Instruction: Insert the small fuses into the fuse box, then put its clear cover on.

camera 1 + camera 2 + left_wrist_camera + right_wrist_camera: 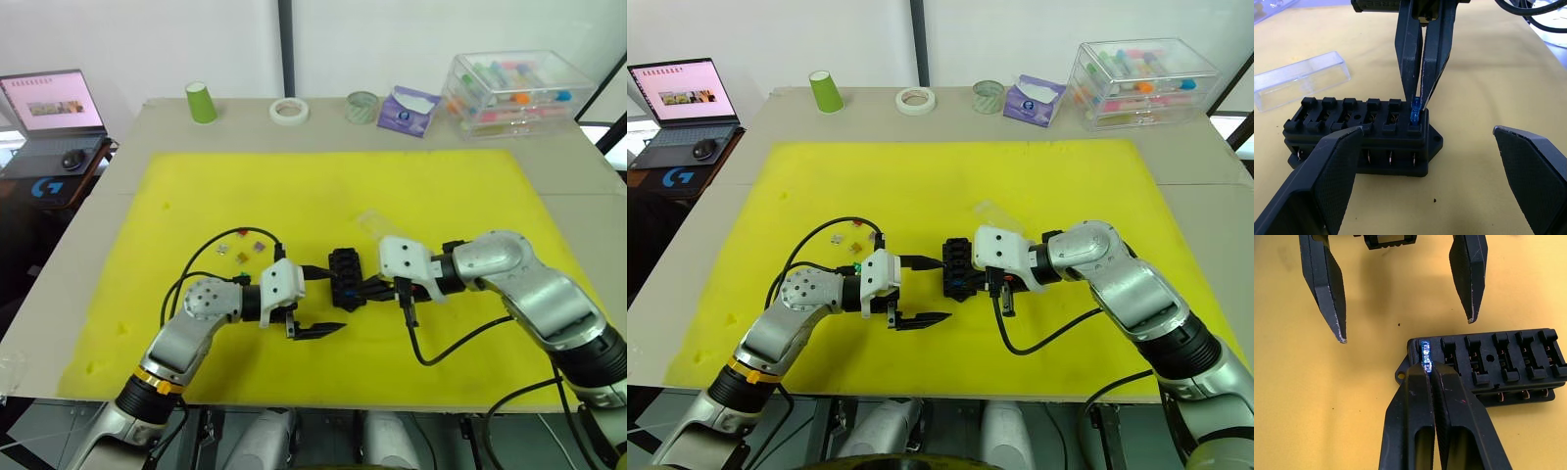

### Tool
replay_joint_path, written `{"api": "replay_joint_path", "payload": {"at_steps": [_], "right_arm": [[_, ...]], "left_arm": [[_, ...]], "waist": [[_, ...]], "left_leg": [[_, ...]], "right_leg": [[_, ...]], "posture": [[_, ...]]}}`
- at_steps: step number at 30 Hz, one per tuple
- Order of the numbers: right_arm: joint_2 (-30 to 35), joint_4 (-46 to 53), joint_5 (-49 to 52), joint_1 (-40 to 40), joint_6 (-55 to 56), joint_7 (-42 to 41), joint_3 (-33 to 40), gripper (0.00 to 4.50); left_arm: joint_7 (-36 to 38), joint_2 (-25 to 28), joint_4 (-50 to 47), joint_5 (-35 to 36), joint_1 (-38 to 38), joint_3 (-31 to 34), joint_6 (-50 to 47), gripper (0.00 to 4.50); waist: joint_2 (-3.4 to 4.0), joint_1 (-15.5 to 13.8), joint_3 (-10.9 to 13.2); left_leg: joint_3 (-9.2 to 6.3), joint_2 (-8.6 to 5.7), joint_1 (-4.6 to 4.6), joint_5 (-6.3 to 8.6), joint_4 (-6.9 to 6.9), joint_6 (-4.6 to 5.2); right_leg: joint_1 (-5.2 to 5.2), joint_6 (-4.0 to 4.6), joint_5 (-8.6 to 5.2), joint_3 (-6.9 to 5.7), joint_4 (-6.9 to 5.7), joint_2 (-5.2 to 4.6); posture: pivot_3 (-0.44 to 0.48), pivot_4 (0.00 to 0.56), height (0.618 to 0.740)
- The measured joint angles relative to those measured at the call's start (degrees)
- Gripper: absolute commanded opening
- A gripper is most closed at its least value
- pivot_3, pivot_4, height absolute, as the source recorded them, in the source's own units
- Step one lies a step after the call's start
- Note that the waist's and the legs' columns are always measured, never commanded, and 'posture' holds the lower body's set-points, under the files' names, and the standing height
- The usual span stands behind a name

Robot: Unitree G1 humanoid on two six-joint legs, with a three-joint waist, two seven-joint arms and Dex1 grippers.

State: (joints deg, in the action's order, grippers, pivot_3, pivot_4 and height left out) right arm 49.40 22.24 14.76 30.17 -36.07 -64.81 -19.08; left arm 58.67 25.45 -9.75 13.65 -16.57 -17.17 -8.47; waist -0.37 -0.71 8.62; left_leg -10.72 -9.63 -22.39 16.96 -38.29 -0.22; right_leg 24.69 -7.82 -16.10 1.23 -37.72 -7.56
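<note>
The black fuse box (pixel 345 272) lies mid-mat between both grippers. My right gripper (pixel 1427 371) is shut on a small blue fuse (pixel 1425 354), whose lower end sits at the box's end slot (pixel 1415 113). The other slots look empty. My left gripper (pixel 327 302) is open beside that end of the box, with nothing between its fingers (pixel 1332 176). Several loose small fuses (pixel 240 247) lie on the mat to the left, behind my left arm. The clear cover (pixel 1300 79) (pixel 372 220) rests on the mat just beyond the box.
A yellow mat (pixel 441 186) covers the table. Along the back edge stand a green cup (pixel 201 102), two tape rolls (pixel 290 110), a tissue pack (pixel 408 110) and a large clear storage box (pixel 514 93). A laptop (pixel 54 103) sits off the table at far left.
</note>
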Motion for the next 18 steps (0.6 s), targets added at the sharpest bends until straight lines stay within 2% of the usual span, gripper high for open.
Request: {"api": "replay_joint_path", "payload": {"at_steps": [3,12,18], "right_arm": [[-0.54,-0.25,-0.05,0.03,-0.12,0.04,-0.02,0.76],[-0.78,-0.62,-0.37,-0.01,-0.27,0.15,-0.11,3.88],[-0.79,-0.59,-0.22,-0.04,-0.36,0.42,0.30,3.88]], "left_arm": [[0.01,0.00,-0.01,0.00,-0.01,0.00,-0.04,4.50],[0.01,-0.26,0.02,0.00,-0.38,-0.02,-0.14,4.50],[0.17,-0.29,0.03,0.00,-0.83,-0.02,-0.13,4.50]], "waist": [[0.00,0.01,0.00],[0.00,-0.02,0.00],[0.00,-0.02,0.00]], "left_leg": [[0.00,0.00,0.00,0.00,0.00,0.00],[0.00,0.00,0.00,0.00,0.00,0.00],[0.00,0.00,0.00,0.00,0.00,0.00]], "right_leg": [[0.00,0.00,0.00,0.00,0.00,0.00],[0.00,0.00,0.00,0.00,0.00,0.00],[0.00,0.00,0.00,0.00,0.00,0.00]], "posture": [[0.000,0.150,0.740],[0.000,0.150,0.740],[0.000,0.150,0.740]]}}
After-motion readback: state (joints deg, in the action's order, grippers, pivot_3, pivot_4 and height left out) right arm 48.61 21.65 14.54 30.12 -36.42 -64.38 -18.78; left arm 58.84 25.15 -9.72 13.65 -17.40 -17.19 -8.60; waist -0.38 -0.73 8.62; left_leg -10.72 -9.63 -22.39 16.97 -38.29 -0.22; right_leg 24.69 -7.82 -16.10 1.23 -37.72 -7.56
